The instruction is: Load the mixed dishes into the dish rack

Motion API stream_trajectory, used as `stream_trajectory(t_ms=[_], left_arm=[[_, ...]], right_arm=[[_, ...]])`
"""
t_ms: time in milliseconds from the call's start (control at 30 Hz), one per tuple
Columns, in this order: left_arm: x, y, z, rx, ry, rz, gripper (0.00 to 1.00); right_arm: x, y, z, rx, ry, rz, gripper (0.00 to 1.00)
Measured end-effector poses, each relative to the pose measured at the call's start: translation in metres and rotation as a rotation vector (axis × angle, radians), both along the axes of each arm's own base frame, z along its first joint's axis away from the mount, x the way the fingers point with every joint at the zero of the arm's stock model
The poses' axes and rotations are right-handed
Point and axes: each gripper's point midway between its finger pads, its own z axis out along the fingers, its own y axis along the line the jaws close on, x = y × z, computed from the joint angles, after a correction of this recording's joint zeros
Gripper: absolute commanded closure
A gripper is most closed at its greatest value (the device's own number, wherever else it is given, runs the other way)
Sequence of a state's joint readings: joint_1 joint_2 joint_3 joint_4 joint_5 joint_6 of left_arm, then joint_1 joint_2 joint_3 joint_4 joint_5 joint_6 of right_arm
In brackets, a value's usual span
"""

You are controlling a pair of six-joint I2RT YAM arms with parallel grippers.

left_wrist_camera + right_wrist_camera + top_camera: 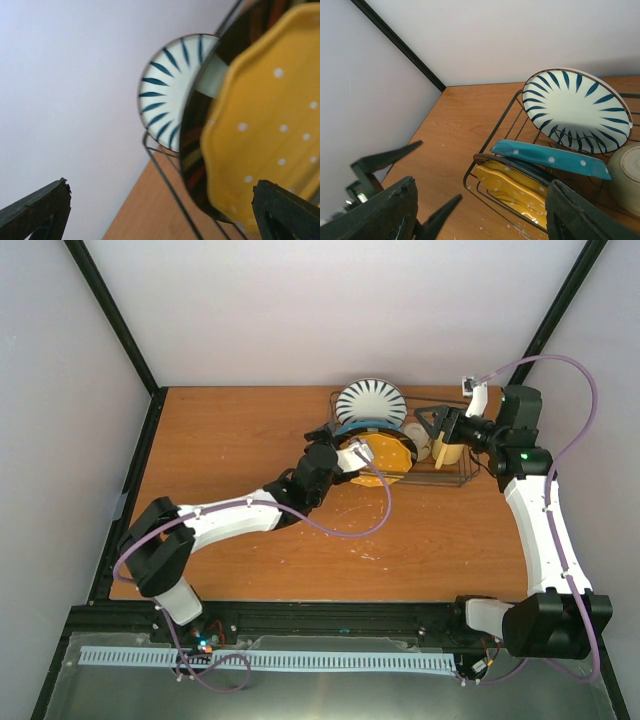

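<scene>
One wooden counter (230, 440) carries everything. The dish rack (470, 476), a dark thin-wire basket, sits at the counter's far right corner with its long axis running along the far edge.

Four plates fill its left half in a row from far to near. The white plate with dark radial stripes (370, 400) stands on edge at the back, its face tilted up and toward the near edge. The teal plate (550, 158), dotted white, stands more upright in front of it, followed by a dark patterned plate. The orange-yellow plate (270, 125), also dotted and with a wavy rim, leans nearest the near edge.

In the right half are the pale yellow mug (447, 452) and the small white bowl (417, 437).

The left fingers (35, 210) are spread wide just beside the orange-yellow plate, gripping nothing. The right fingers (385, 210) are parted above the rack's right half, with nothing between them.
</scene>
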State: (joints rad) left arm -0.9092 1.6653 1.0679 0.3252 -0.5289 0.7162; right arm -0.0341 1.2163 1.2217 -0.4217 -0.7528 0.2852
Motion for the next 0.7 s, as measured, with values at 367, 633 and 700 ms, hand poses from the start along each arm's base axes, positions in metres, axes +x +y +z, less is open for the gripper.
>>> stream_trajectory(t_ms=[367,633,700], left_arm=[[0.019,0.085,0.127,-0.349,-0.112,0.233,0.00],[0.041,0.223,0.233,-0.937,-0.146,0.328,0.00],[0.045,0.242,0.227,-1.013,-0.108,0.314,0.00]], right_arm=[[0.003,-0.005,0.002,-0.018,0.002,-0.034,0.27],[0.017,-0.039,0.006,-0.111,0.003,-0.223,0.23],[0.020,-0.050,0.000,-0.144,0.020,-0.280,0.22]])
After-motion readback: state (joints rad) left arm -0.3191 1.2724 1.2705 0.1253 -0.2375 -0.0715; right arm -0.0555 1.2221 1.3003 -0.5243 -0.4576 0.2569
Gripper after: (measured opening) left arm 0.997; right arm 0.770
